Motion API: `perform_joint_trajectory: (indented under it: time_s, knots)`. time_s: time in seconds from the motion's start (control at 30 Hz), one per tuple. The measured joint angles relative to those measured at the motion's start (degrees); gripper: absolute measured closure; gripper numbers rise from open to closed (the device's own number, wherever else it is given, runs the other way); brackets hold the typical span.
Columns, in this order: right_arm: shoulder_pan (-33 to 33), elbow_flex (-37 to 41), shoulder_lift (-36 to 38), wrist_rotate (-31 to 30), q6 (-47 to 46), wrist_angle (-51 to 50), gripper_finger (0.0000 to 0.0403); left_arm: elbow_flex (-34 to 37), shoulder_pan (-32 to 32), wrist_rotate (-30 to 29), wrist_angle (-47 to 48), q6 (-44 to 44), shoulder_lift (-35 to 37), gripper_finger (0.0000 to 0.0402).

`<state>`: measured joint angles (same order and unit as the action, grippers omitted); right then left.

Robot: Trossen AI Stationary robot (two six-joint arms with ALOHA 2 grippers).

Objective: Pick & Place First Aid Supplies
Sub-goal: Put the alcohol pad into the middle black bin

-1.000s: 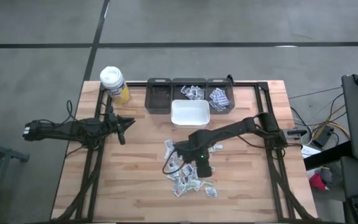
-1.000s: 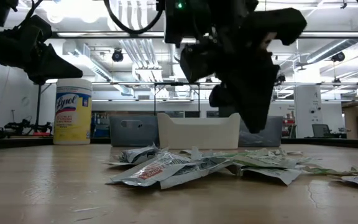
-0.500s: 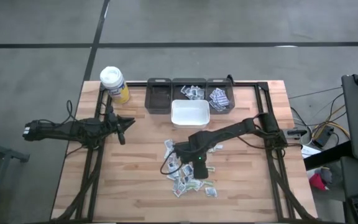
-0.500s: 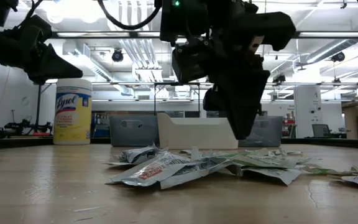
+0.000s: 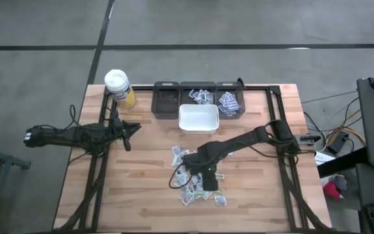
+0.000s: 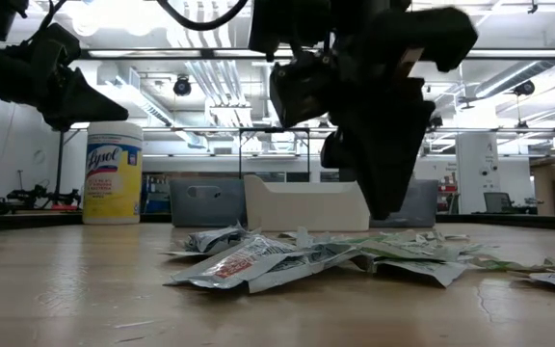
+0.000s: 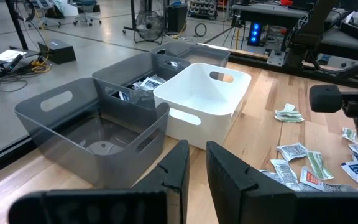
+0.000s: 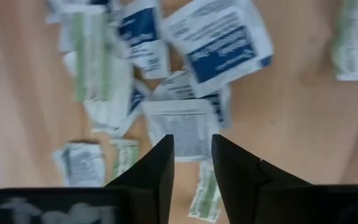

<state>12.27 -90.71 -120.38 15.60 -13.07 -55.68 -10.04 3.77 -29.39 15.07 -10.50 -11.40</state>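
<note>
1. Hovering low over the pile of first aid packets (image 5: pixel 199 183), the right gripper (image 5: pixel 206 182) points down at it, fingers parted a little with a narrow gap; nothing sits between them.
2. Right wrist view: both dark fingers (image 8: pixel 160 163) straddle a white packet with grey print (image 8: pixel 182 130), tips above it; contact cannot be told.
3. A blue-print packet (image 8: pixel 219 42) lies just beyond that one, with green-print packets (image 8: pixel 95 68) beside it, all flat on the wooden table (image 5: pixel 141 195).
4. Packet pile sits in front of the white bin (image 5: pixel 198 118), near it but apart, toward the table's near edge.
5. Low view: packets (image 6: pixel 258 260) are heaped and overlapping, with the right gripper's dark body (image 6: pixel 374 106) hanging just above them.
6. Three grey bins (image 5: pixel 166 101) line up behind the white bin; the middle and right ones already hold packets (image 5: pixel 228 102), while the left one looks bare of packets.
7. Left gripper (image 5: pixel 130 130) waits left of the white bin, well apart from the pile, fingers nearly together with a thin gap, holding nothing.
8. Yellow wipes canister with a white lid (image 5: pixel 118 88) stands at the table corner, left of the grey bins.
</note>
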Motion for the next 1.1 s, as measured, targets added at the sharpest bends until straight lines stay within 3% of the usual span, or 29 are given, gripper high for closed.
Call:
perform_joint_trajectory:
  time_s: [0.5, 0.73, 1.1]
  knots:
    - [1.84, 1.66, 0.0, -2.4, -3.6, 0.79, 0.0287, 0.0, 0.0, 2.34, 0.0, 0.0, -0.01, 0.0348]
    - [2.08, 3.23, 0.0, -7.01, -5.66, 1.02, 0.0282, 0.0, 0.0, 2.36, 0.0, 0.0, -0.02, 0.0348]
    - [2.63, 5.49, -0.02, -8.18, -6.46, 2.15, 0.0298, 0.0, 0.0, 2.58, 0.0, 0.0, -0.02, 0.0348]
